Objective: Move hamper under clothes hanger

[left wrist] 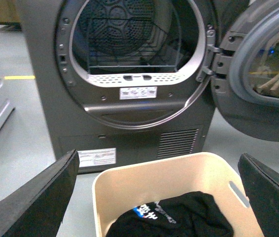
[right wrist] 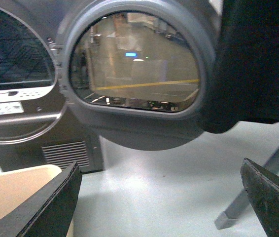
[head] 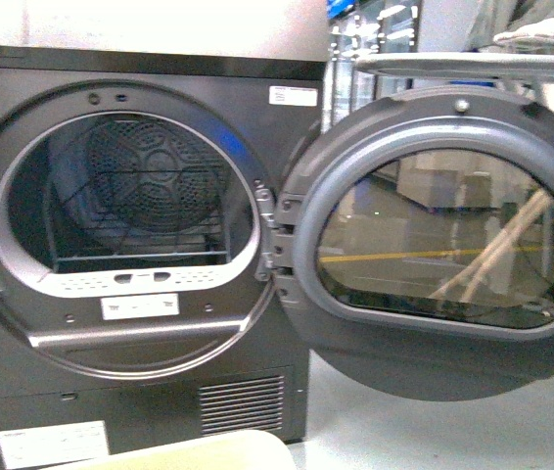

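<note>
The beige hamper (left wrist: 149, 174) stands on the floor right in front of the dryer, with a black T-shirt (left wrist: 179, 219) lying in it. Only its rim (head: 194, 452) shows at the bottom of the front view, and a corner (right wrist: 16, 190) appears in the right wrist view. My left gripper (left wrist: 158, 155) hangs open above the hamper, one finger (left wrist: 41, 197) to each side. My right gripper (right wrist: 160, 163) is open over bare floor beside the hamper. The clothes hanger shows as a grey horizontal bar (head: 473, 64) at the upper right and an angled leg (right wrist: 258, 190) on the floor.
The dark grey dryer (head: 208, 93) fills the view ahead, drum empty, its round door (head: 438, 240) swung open to the right over the floor. A dark garment (right wrist: 258, 59) hangs near the hanger's leg. Pale floor (right wrist: 169, 182) lies right of the hamper.
</note>
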You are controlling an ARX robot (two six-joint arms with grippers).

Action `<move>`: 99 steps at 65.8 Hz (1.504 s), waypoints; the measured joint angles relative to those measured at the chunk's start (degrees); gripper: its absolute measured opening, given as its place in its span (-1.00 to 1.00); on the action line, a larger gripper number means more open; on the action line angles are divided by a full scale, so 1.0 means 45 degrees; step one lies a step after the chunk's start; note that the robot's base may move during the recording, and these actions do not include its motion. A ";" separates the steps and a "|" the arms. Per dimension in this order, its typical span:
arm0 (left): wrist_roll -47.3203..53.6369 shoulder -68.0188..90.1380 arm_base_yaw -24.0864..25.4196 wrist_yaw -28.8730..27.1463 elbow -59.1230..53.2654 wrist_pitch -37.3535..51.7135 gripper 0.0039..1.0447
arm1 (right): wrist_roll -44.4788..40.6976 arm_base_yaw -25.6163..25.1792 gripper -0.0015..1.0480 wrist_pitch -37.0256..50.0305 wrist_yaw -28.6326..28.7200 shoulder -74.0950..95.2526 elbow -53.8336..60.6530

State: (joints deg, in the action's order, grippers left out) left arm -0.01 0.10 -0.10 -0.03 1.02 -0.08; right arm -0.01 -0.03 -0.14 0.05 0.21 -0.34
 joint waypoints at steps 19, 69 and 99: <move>-0.0005 -0.0010 0.0000 0.0010 0.0000 0.0000 0.88 | 0.0000 0.0005 0.85 -0.0005 0.0000 0.0000 0.0000; -0.0923 1.2449 0.0529 -0.1967 0.3716 0.4945 0.88 | 0.1739 -0.0418 0.85 0.4838 0.3954 0.9680 -0.2215; 0.0690 2.5092 -0.0364 0.0423 1.2730 0.2341 0.88 | -0.0398 0.0617 0.85 0.4041 0.2705 2.3120 -1.0083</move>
State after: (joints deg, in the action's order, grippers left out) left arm 3.09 113.01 -1.74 1.87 58.30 10.46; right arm -1.80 2.74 18.04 12.23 104.25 -45.71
